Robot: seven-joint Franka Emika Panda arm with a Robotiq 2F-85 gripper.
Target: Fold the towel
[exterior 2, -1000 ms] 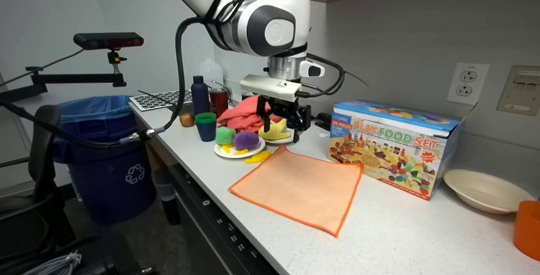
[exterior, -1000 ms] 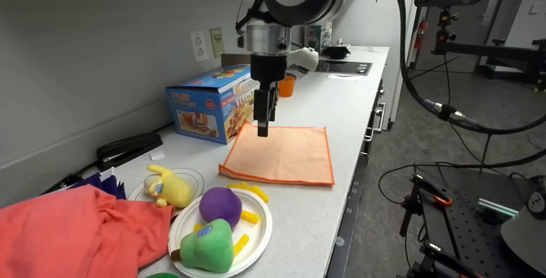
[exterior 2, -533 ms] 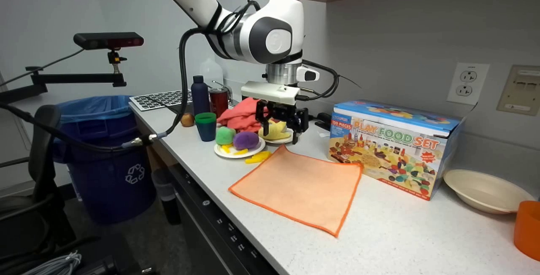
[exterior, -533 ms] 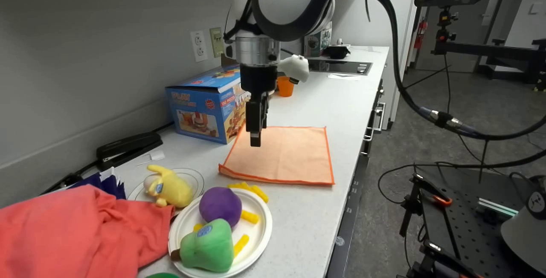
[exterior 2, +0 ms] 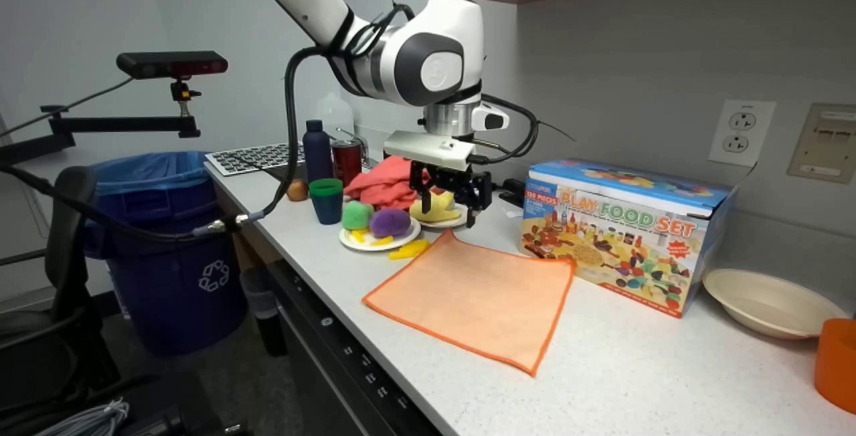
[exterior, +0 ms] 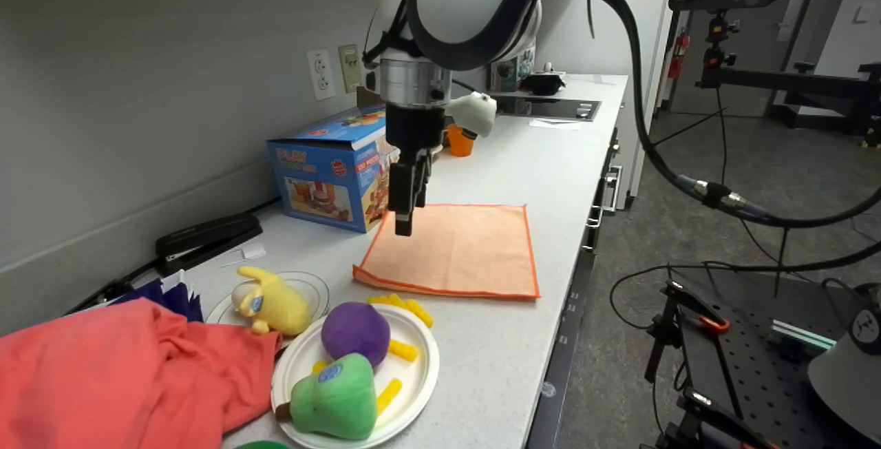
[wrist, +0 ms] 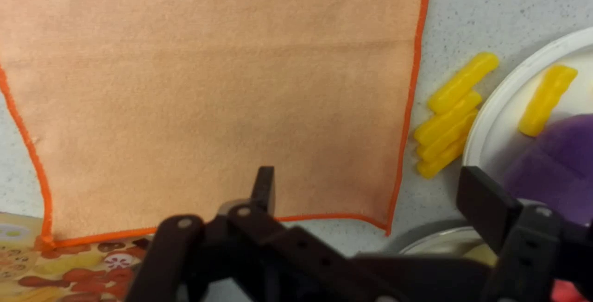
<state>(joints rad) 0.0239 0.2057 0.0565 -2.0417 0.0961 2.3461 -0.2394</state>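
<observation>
The towel is a peach square with orange edging, lying spread flat on the counter; it shows in both exterior views (exterior: 458,249) (exterior 2: 478,299) and in the wrist view (wrist: 208,107). A faint crease crosses it. Its corner near the yellow sticks curls a little. My gripper (exterior: 411,218) points down above the counter near that corner; it also shows in an exterior view (exterior 2: 449,218). In the wrist view the gripper (wrist: 368,168) is open and empty, with one fingertip over the towel and the other over the plate side. The towel's corner appears between the fingers.
A play food box (exterior 2: 615,242) stands against the towel's wall-side edge. A white plate (exterior: 420,394) with a purple toy (exterior: 356,333) and green toy (exterior: 337,397) is beside it. Yellow sticks (wrist: 449,121) lie between towel and plate. A yellow toy (exterior: 275,301) and red cloth (exterior: 131,373) are near.
My gripper has moved down and toward the plates, most of it in the first half second, with only a slight shift since. The towel has not moved.
</observation>
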